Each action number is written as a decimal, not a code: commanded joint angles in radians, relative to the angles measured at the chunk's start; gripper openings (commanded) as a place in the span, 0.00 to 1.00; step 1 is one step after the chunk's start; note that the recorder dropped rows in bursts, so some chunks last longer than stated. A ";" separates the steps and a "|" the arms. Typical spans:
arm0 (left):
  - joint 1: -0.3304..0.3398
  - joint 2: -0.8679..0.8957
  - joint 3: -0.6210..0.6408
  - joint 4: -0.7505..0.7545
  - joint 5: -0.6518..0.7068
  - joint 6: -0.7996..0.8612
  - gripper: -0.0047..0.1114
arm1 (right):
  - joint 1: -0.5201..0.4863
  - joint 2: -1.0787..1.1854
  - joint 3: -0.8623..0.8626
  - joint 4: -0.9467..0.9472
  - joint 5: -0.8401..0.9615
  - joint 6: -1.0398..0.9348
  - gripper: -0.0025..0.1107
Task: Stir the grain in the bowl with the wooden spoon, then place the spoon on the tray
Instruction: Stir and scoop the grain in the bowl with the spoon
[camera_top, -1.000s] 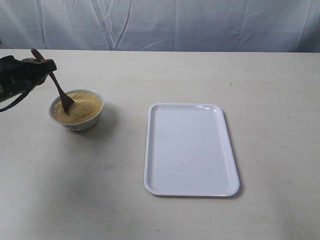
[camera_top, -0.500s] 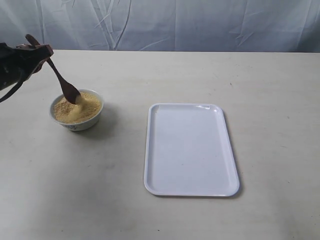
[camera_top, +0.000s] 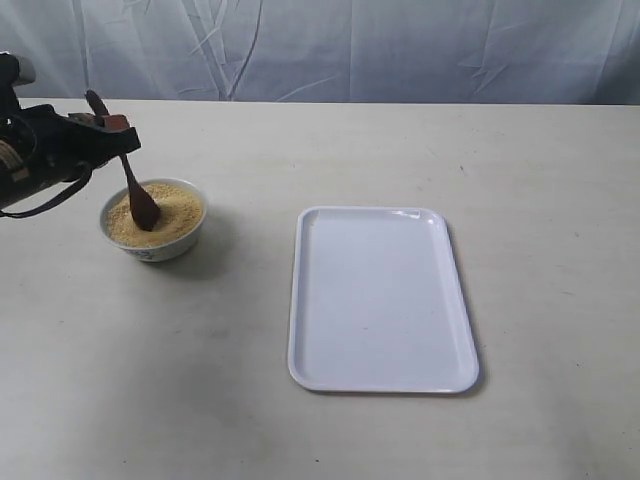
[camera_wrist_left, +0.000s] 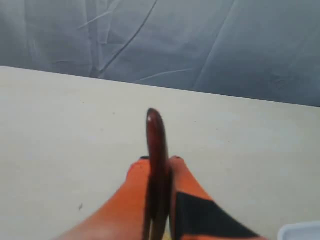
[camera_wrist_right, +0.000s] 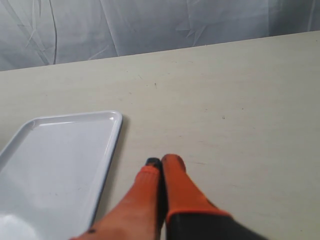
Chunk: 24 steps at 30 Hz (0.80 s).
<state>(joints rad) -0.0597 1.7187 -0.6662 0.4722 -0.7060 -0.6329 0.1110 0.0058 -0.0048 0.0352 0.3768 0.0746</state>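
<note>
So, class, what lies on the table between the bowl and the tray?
Nothing; the exterior view shows only bare table between the bowl and the tray.

I'm looking at a pale cream bench (camera_top: 400, 150), matte, with faint scuffs and a few small dark specks, filling the exterior view from edge to edge. Two things sit directly on it. A small white bowl (camera_top: 153, 247) stands upright toward the left, throwing a soft shadow onto the surface at its right. A white rectangular tray (camera_top: 380, 300) lies flat just right of centre, long sides running away from the camera, well apart from the bowl. On my right wrist camera, the tray's rounded corner and low rim rest flush on the surface.
</note>
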 joint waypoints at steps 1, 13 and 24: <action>-0.003 -0.005 -0.002 -0.053 -0.009 0.038 0.04 | -0.006 -0.006 0.005 0.000 -0.014 -0.004 0.04; -0.003 -0.011 -0.002 -0.091 0.000 0.111 0.04 | -0.006 -0.006 0.005 0.000 -0.014 -0.004 0.04; -0.003 0.038 -0.002 0.067 -0.170 -0.099 0.04 | -0.006 -0.006 0.005 0.000 -0.014 -0.004 0.04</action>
<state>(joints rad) -0.0597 1.7558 -0.6662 0.5081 -0.8187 -0.6881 0.1110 0.0058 -0.0048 0.0352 0.3768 0.0746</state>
